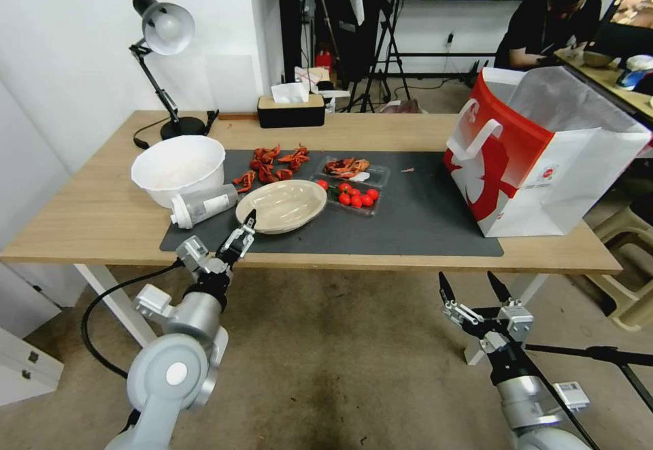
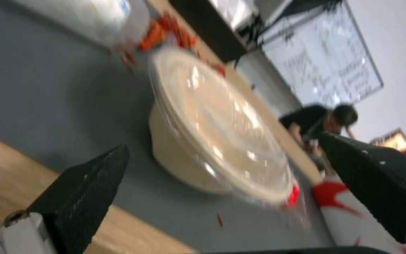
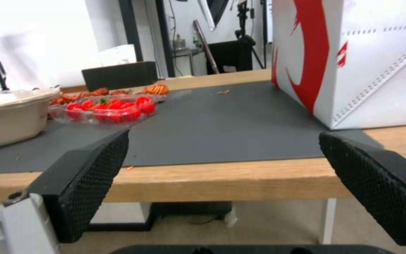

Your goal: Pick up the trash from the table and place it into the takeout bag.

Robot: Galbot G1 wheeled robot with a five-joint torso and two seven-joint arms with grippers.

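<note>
On the table [image 1: 95, 219], the trash lies on a dark grey mat [image 1: 422, 215]: a shallow beige dish [image 1: 282, 205] under a clear lid, a translucent white-capped bottle [image 1: 202, 205] on its side, red shells [image 1: 272, 163] and a clear tray of tomatoes [image 1: 354, 195]. My left gripper [image 1: 239, 236] is open at the mat's front edge, just short of the dish [image 2: 184, 165], which sits ahead between the fingers. The red and white takeout bag [image 1: 537, 158] stands open at the right end. My right gripper [image 1: 466, 277] hangs open just in front of the table's front edge, facing the bag [image 3: 353, 60].
A big white bowl [image 1: 178, 168] sits left of the bottle. A desk lamp [image 1: 163, 35] and a black tissue box [image 1: 291, 110] stand along the back edge. A plastic stool [image 1: 629, 280] and a tripod leg [image 1: 598, 355] are on the floor at right.
</note>
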